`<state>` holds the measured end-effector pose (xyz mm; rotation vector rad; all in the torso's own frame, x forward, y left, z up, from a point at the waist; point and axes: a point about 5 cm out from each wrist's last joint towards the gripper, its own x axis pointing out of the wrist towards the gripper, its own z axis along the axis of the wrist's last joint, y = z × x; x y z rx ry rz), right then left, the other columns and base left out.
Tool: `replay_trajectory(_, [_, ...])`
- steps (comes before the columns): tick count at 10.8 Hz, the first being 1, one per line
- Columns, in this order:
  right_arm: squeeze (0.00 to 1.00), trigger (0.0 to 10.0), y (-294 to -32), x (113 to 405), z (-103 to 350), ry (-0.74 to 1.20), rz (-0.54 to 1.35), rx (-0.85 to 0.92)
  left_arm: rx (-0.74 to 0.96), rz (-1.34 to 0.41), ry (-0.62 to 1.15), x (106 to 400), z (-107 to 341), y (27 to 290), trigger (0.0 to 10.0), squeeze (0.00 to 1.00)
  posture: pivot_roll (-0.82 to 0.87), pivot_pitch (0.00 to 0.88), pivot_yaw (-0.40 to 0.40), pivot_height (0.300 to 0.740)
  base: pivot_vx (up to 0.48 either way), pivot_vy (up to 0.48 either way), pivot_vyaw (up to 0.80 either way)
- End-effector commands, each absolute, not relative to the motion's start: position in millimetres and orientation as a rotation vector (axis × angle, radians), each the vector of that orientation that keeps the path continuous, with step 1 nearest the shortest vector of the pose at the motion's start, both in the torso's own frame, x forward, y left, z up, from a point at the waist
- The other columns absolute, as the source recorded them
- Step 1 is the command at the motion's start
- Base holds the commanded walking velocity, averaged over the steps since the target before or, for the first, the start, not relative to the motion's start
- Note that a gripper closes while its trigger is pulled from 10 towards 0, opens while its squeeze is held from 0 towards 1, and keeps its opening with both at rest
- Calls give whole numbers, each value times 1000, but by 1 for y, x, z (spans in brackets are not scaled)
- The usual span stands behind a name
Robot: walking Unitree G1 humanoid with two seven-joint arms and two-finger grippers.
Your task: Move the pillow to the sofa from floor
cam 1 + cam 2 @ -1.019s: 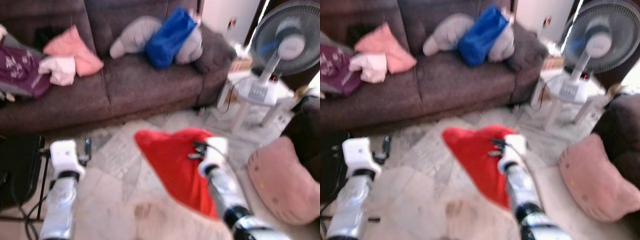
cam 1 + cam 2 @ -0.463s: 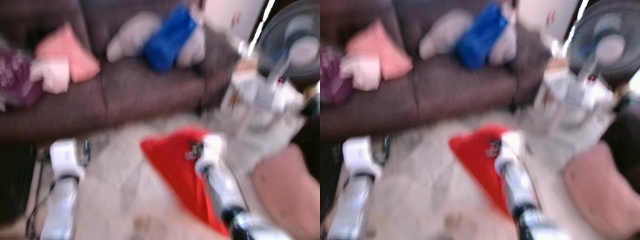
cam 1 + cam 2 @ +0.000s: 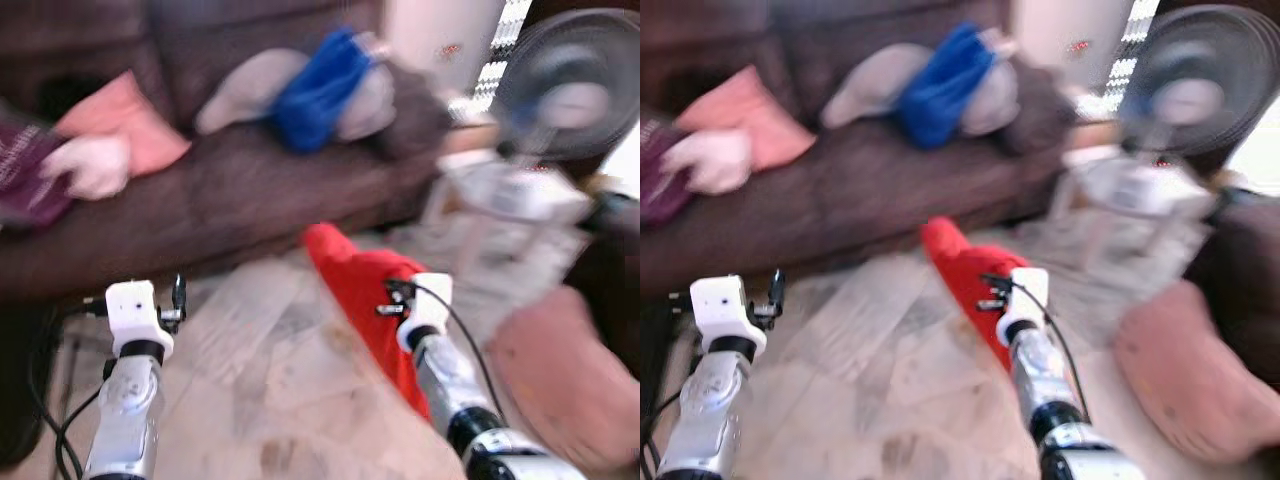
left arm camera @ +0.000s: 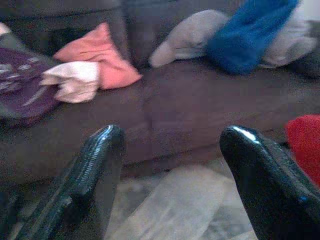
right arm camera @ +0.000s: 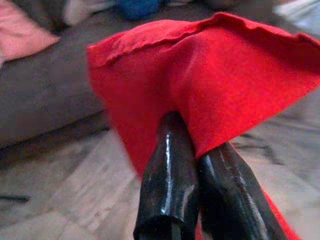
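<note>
Right wrist view: right hand [image 5: 200, 165] pinches 1 red pillow [image 5: 220, 85]; left hand [image 4: 170, 165] gapes wide before 1 sofa [image 4: 200, 100].

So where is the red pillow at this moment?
The red pillow hangs from the shut right end effector, lifted over the floor in front of the brown sofa.
</note>
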<state>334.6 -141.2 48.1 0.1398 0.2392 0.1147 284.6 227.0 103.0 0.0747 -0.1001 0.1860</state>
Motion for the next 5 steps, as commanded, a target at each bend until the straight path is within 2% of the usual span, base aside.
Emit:
replay_trajectory(1, [0, 10000, -139, 346, 70, 140, 128, 142, 76, 182, -96, 283, 102, 227, 10000, 0, 145, 100, 23, 740, 0, 0, 0])
replay_trajectory(2, [0, 10000, -138, 346, 70, 141, 130, 143, 76, 181, -95, 283, 102, 228, 10000, 0, 144, 100, 24, 740, 0, 0, 0])
replay_trajectory(5, [0, 10000, -138, 347, 70, 142, 133, 140, 73, 178, -94, 283, 101, 227, 10000, 0, 146, 100, 22, 740, 0, 0, -800])
